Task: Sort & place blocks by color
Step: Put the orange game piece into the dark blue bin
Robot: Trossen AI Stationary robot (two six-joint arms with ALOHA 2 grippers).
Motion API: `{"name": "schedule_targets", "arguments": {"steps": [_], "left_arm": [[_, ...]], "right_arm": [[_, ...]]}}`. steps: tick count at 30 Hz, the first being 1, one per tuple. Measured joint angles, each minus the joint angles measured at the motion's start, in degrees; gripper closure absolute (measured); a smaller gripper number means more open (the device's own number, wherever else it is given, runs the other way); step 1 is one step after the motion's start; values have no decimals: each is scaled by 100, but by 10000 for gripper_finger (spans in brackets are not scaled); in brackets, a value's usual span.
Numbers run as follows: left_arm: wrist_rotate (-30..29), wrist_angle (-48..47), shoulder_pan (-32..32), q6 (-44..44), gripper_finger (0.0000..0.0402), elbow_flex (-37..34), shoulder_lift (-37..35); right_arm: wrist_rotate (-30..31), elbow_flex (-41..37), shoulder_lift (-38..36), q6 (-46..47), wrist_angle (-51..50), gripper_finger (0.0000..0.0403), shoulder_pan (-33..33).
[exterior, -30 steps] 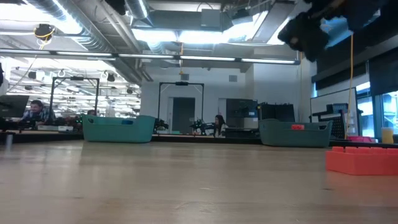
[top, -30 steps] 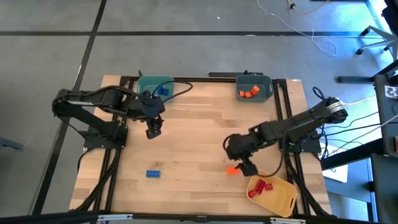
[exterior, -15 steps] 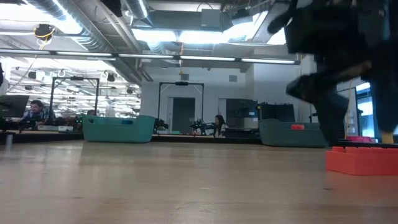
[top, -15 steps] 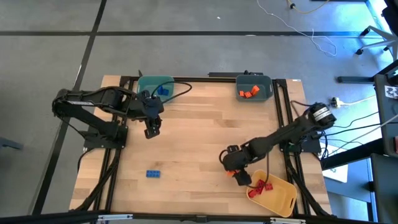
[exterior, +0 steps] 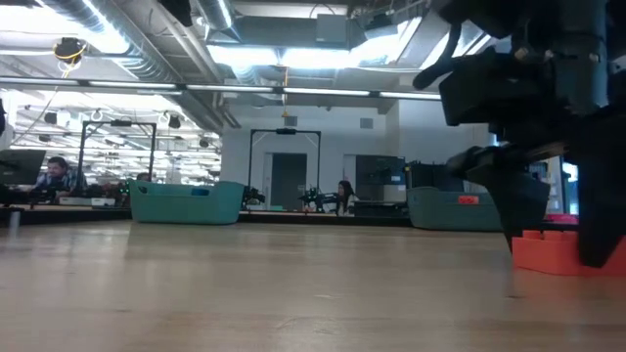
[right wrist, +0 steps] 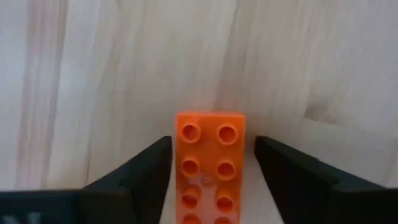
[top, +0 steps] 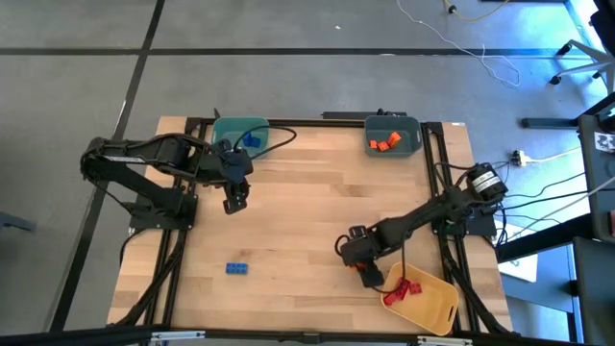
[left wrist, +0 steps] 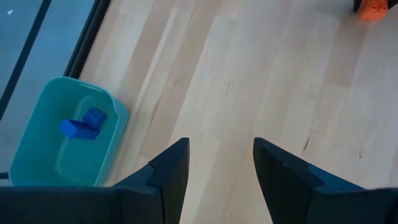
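An orange oblong block (right wrist: 210, 165) lies flat on the table, studs up, between my right gripper's (right wrist: 212, 146) open fingers, with a narrow gap showing on each side. In the high view the right gripper (top: 370, 272) covers the block near the table's near right. In the low view the block (exterior: 556, 252) sits between the lowered dark fingers. A blue oblong block (top: 237, 268) lies alone at the near left. My left gripper (top: 235, 200) hovers open by the teal bin (top: 238, 128), which holds blue blocks (left wrist: 84, 122).
A grey-blue bin (top: 392, 137) holding orange blocks stands at the far right edge. A yellow bin (top: 428, 303) holding red blocks sits at the near right corner, close beside my right gripper. Bare wood spans the table's middle.
My right gripper has moved toward the near edge and come down over the orange block, so its fingers now stand on either side of it and hide it in the high view. The block has stayed where it was.
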Motion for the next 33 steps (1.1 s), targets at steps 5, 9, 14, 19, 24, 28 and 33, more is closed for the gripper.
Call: {"name": "schedule_targets", "arguments": {"steps": [5, 9, 14, 19, 24, 28, 33], "left_arm": [[0, 2, 0, -2, 231, 0, 0], [0, 0, 0, 0, 231, 0, 0], [0, 0, 0, 0, 231, 0, 0], [0, -2, 0, 2, 231, 0, 0], [0, -88, 2, 4, 231, 0, 0], [0, -191, 2, 39, 231, 0, 0], [0, -310, 2, 155, 231, 0, 0]], "right_arm": [[17, 74, 9, -19, -10, 265, -3], [6, 79, 16, -4, 33, 264, -3], [-20, 79, 7, 48, 34, 264, -35], [-170, 384, 47, 99, -402, 264, -204], [-116, 887, 42, -59, -882, 264, -458], [-119, 1328, 40, -209, -1532, 264, -696], [119, 1922, 31, -344, -2398, 264, -1016]]}}
